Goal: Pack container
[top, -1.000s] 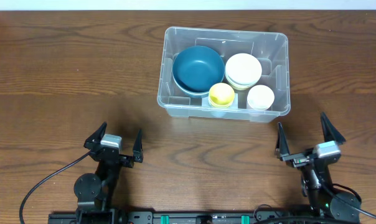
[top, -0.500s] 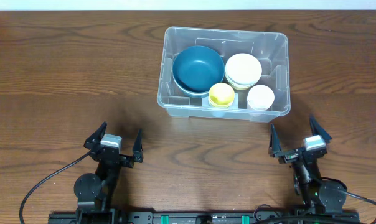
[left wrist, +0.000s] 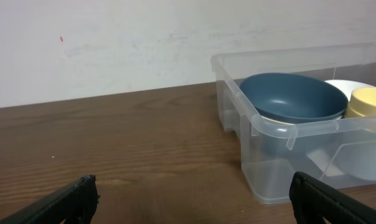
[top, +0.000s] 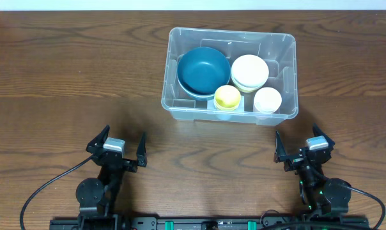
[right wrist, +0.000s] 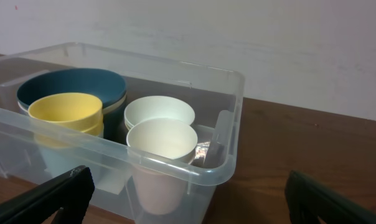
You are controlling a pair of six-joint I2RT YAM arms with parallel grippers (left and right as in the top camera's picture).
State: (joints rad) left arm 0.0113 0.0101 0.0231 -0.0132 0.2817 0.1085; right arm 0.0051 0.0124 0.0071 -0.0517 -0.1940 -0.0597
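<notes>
The clear container (top: 283, 43) stands on the wooden table (top: 65, 70) at the back centre. Inside it sit a dark blue bowl (top: 203, 70), a stack of white bowls (top: 249, 71), a yellow cup (top: 227, 97) and a white cup (top: 268, 99). My left gripper (top: 120, 148) rests open near the front left, nothing between its fingers. My right gripper (top: 300, 145) stands open at the front right, just in front of the container's near right corner. In the left wrist view the container (left wrist: 266, 124) and blue bowl (left wrist: 294, 96) lie ahead to the right. The right wrist view shows the container (right wrist: 231, 99), yellow cup (right wrist: 66, 111) and white cup (right wrist: 162, 140) close ahead.
A pale wall (left wrist: 113, 43) runs behind the table's far edge. Bare wood lies left of the container and between the two arms. Black cables (top: 46, 188) trail from the arm bases at the front edge.
My right gripper has shifted left and down toward the table. The left arm and the container's contents have not moved.
</notes>
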